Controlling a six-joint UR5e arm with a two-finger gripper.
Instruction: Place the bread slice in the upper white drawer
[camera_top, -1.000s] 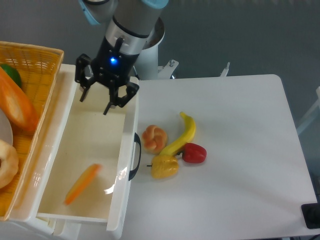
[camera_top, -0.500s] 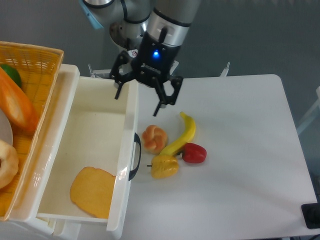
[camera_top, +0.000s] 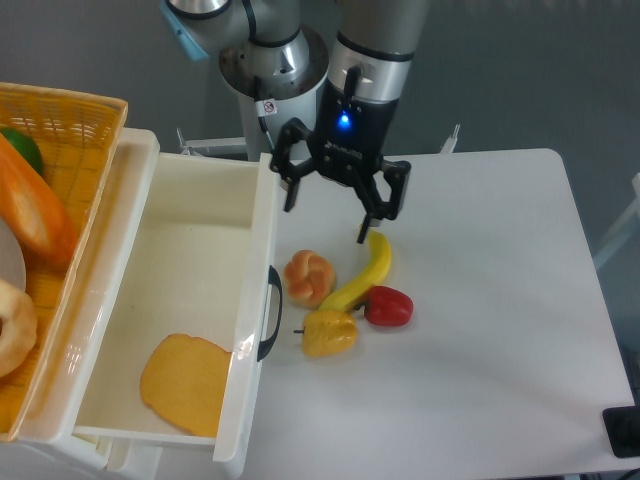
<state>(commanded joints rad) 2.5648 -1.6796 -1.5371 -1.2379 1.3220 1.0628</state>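
Now you are seeing the bread slice (camera_top: 187, 384) lying flat in the upper white drawer (camera_top: 245, 330), at 7 o'clock from the gripper (camera_top: 326, 215), whose 2 fingers (camera_top: 366, 228) are hanging wide and empty.

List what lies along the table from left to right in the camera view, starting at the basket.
Yellow wicker basket → bread slice in the upper white drawer → knotted bun → red pepper.

It looked like a robotics lab: an arm (camera_top: 370, 60) bolted at a white table (camera_top: 480, 330) strewn with toy food (camera_top: 345, 295).
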